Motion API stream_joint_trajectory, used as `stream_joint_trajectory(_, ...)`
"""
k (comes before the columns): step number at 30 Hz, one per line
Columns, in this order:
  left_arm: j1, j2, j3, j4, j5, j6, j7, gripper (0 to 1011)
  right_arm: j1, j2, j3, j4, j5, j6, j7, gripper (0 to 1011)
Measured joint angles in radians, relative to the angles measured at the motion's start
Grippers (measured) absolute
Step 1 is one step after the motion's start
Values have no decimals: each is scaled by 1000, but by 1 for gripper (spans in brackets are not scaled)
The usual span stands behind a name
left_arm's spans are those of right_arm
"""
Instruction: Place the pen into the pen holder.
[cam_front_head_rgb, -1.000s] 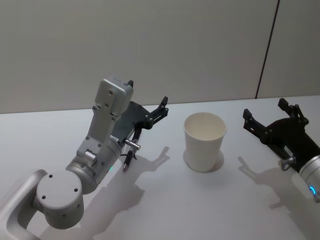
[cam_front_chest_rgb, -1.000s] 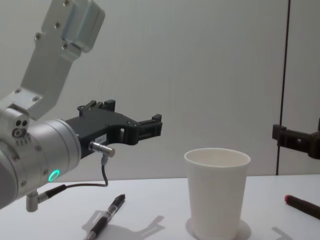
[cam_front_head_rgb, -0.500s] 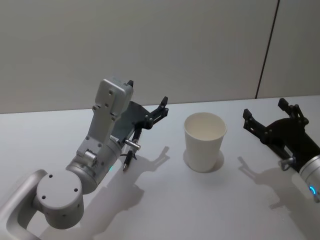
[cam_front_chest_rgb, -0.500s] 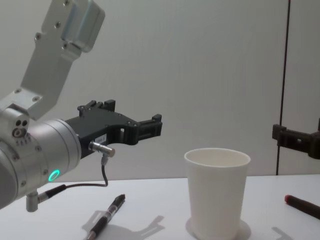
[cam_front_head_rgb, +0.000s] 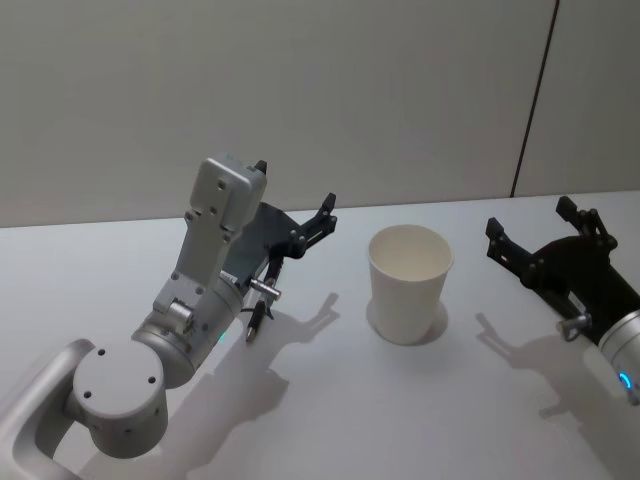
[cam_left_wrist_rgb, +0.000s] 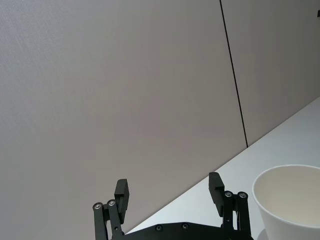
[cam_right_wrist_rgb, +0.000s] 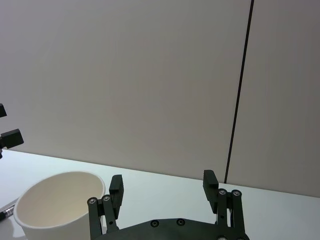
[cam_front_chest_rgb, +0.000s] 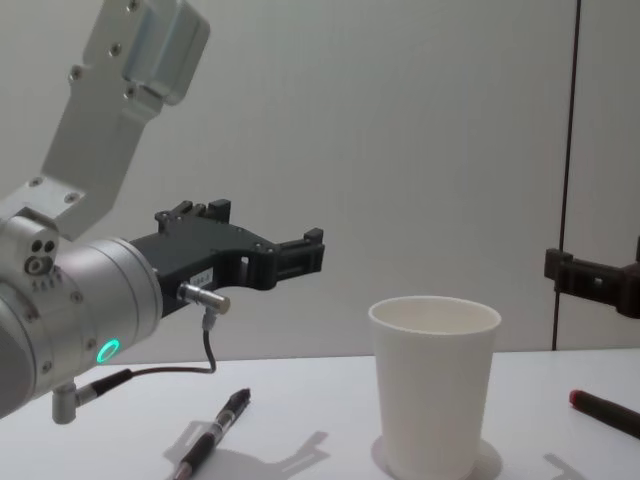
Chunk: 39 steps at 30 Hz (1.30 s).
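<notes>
White table, pen holder upright, pen flat

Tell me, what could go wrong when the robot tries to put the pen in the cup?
1. The pen lies flat on the table below the open left end effector. It is thin, so it might roll or slip when pinched.
2. The paper cup stands loose and looks light, so a bump from the pen could tip it.
3. The open right end effector hovers on the cup's other side, so the arms might crowd each other there.
</notes>
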<state>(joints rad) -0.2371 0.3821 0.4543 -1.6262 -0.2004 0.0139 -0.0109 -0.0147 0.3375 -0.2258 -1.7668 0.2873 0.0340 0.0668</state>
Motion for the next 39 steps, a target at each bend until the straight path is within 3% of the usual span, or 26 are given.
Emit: stream_joint_trajectory(39,0,0,0,0,0,0,0,1001,0,0,0,0,0,0,0,1002)
